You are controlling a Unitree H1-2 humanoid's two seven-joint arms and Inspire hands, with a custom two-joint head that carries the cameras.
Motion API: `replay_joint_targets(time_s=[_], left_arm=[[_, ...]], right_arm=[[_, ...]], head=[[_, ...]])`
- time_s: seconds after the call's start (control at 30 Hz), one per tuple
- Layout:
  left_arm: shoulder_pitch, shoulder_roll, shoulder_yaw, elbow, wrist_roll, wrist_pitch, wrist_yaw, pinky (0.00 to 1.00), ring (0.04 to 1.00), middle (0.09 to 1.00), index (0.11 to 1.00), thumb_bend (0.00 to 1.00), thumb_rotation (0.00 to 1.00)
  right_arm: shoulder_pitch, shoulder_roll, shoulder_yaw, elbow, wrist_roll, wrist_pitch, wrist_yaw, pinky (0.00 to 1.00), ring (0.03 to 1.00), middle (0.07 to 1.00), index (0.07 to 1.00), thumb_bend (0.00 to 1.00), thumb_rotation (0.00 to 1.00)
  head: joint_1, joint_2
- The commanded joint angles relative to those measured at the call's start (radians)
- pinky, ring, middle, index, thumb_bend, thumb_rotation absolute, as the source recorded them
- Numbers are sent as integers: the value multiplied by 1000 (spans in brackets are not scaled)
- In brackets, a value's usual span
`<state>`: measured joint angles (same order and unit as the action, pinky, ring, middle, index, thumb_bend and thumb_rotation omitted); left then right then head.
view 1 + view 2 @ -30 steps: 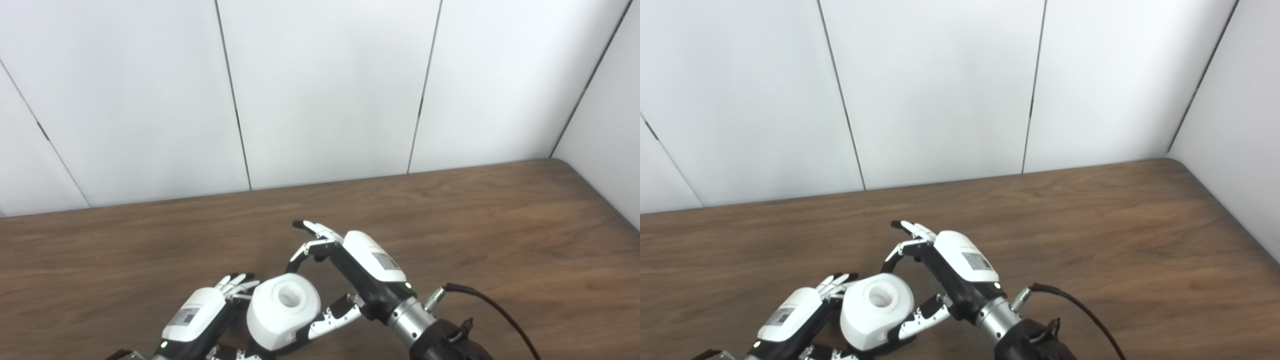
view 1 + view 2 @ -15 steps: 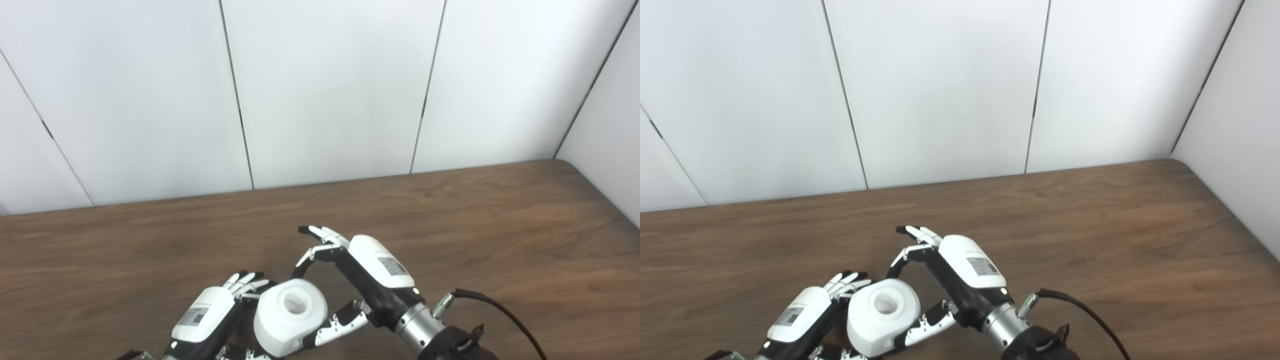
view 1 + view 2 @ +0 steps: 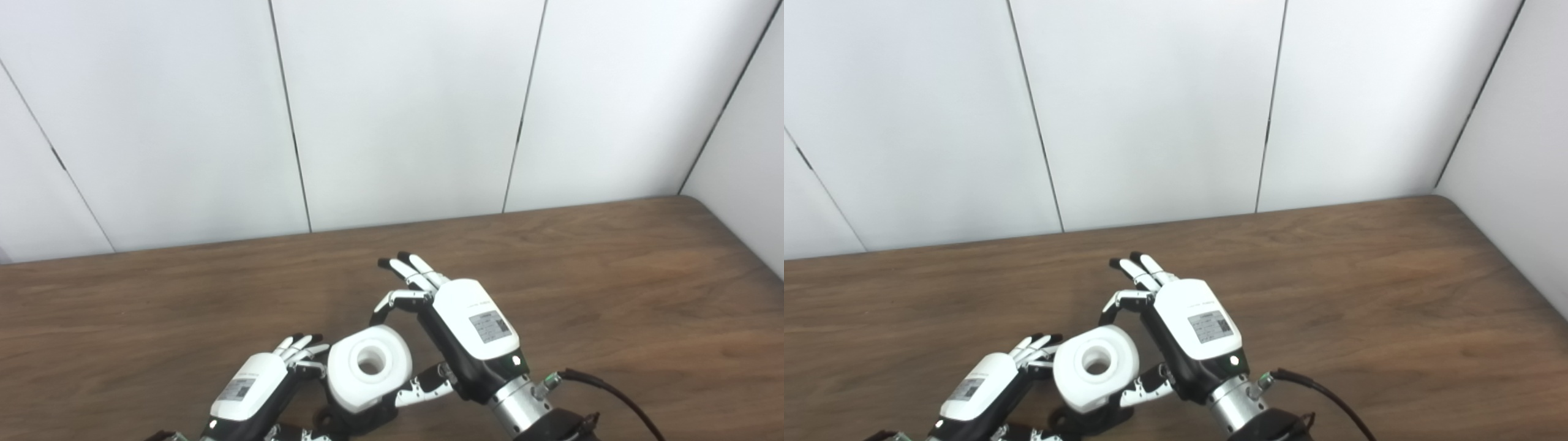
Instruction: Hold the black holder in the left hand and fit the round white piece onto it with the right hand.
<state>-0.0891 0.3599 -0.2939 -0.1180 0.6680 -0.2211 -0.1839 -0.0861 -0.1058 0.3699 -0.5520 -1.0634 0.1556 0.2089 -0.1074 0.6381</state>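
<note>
My right hand (image 3: 465, 334) is shut on the round white piece (image 3: 369, 375), pinching it between thumb and a fingertip while the other fingers (image 3: 409, 269) stick out. The piece has a round hole in its middle and is tilted, hole side facing up toward the camera. Just below it the black holder (image 3: 358, 422) shows at the picture's bottom edge, partly hidden by the piece. My left hand (image 3: 260, 383) sits left of the piece, its lower fingers and thumb closed on the holder near the frame edge, its upper fingertips (image 3: 1035, 346) close beside the white piece.
The brown wooden table (image 3: 612, 294) stretches to the right and back. White wall panels (image 3: 398, 110) stand behind it and along the right side. A black cable (image 3: 612, 392) trails from my right wrist.
My right hand has lifted the white piece up and a little right and tilted it, so the black holder now shows beneath. The left hand stayed low.
</note>
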Motion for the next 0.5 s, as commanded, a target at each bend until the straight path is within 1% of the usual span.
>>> replay_joint_targets(time_s=[0.0,0.17,0.33,0.47], left_arm=[[-12,5,0,-22,0,-20,6,1000,959,873,480,515,49],[-11,-6,-1,-31,6,-4,3,1000,954,873,480,515,49],[-11,-17,0,-22,16,-18,22,1000,950,870,480,516,47],[-14,-17,-3,-21,16,-19,18,1000,955,874,480,516,48]], right_arm=[[-15,7,-5,-26,-25,-53,-50,789,955,917,477,510,142],[-11,8,-20,-38,-27,-75,-39,789,953,911,478,511,140],[-13,1,-31,-42,-25,-89,-23,761,946,906,478,511,141],[-12,3,-38,-47,-15,-94,-6,760,952,908,477,511,142]], head=[[5,3],[27,9],[35,13],[48,17]])
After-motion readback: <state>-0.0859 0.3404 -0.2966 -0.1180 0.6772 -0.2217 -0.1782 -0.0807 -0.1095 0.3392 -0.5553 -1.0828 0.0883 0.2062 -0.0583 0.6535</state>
